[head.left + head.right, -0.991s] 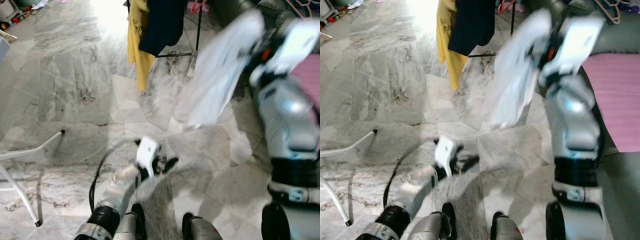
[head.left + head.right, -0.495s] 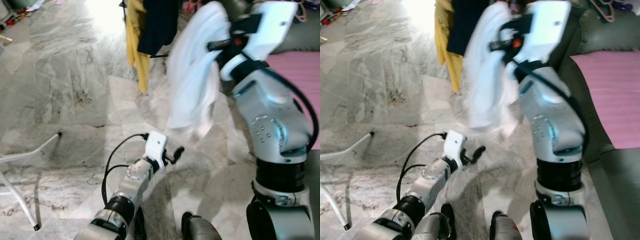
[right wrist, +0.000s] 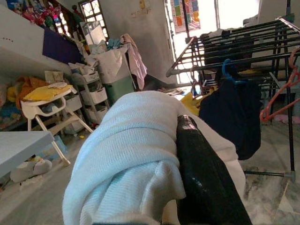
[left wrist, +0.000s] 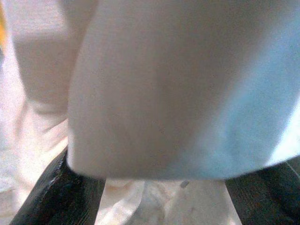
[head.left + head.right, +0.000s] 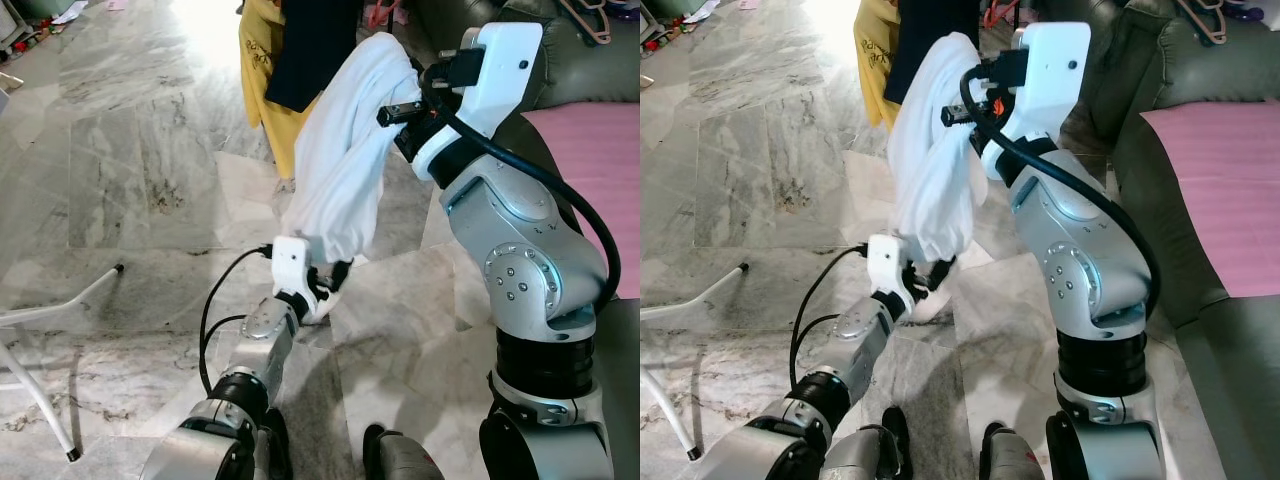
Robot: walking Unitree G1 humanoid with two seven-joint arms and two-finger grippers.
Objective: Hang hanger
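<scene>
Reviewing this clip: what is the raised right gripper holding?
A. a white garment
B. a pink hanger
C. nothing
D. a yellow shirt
A: the right gripper is shut on the top of the white garment, which hangs down to the left gripper at its lower end.

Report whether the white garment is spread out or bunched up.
Bunched. The white garment hangs in a gathered roll from the right claw, its lower end at the left claw.
</scene>
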